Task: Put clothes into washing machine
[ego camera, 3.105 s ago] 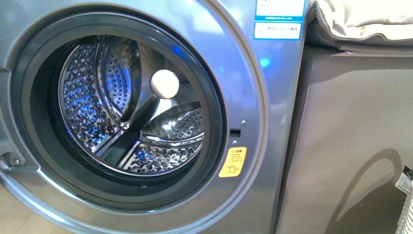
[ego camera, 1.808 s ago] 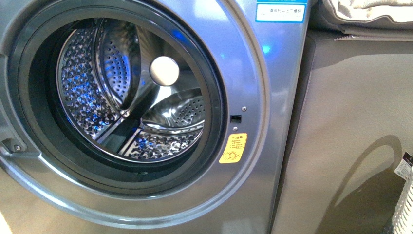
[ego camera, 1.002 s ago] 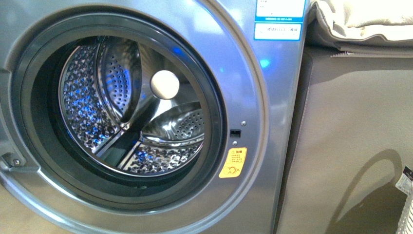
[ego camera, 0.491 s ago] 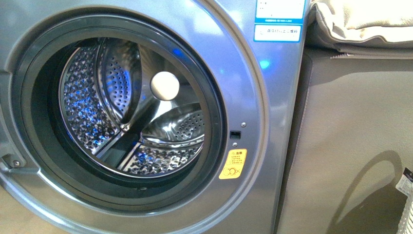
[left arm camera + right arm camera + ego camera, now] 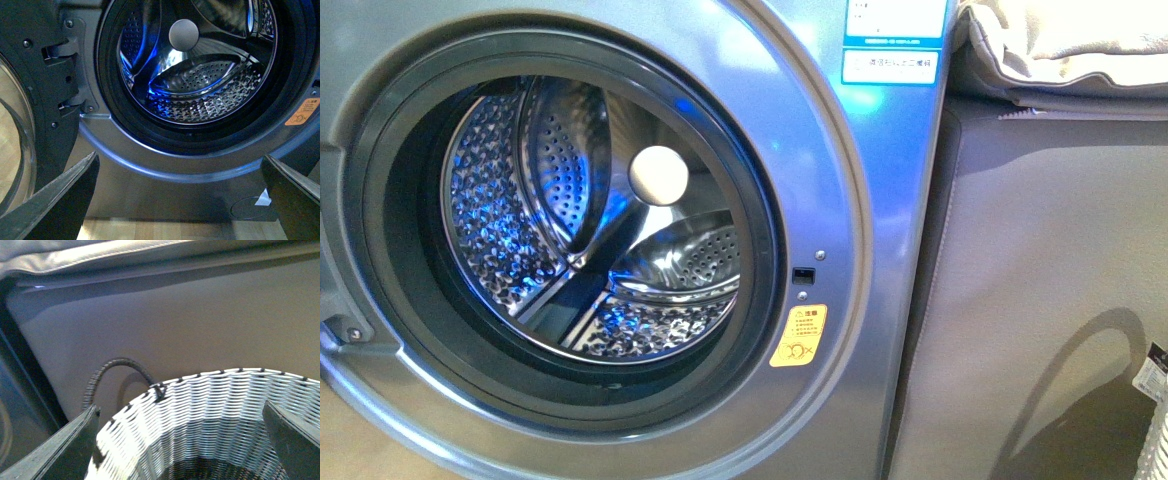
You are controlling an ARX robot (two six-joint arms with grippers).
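Washing machine (image 5: 840, 180) is standing with its door (image 5: 30, 100) swung open, its drum (image 5: 500, 220) holding no garment. Left gripper (image 5: 178, 156) is hovering before the drum opening, fingers spread wide. Right gripper (image 5: 180, 405), likewise spread, is hanging over the basket (image 5: 210, 400). The clothes are showing in no view, probably lying in the basket's dark bottom, below that gripper. Risk: a blind reach snagging the weave or the handle (image 5: 120, 365).

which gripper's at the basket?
The right gripper: its open jaws frame the rim of the woven basket. The left gripper, also open, faces the drum of the washing machine.
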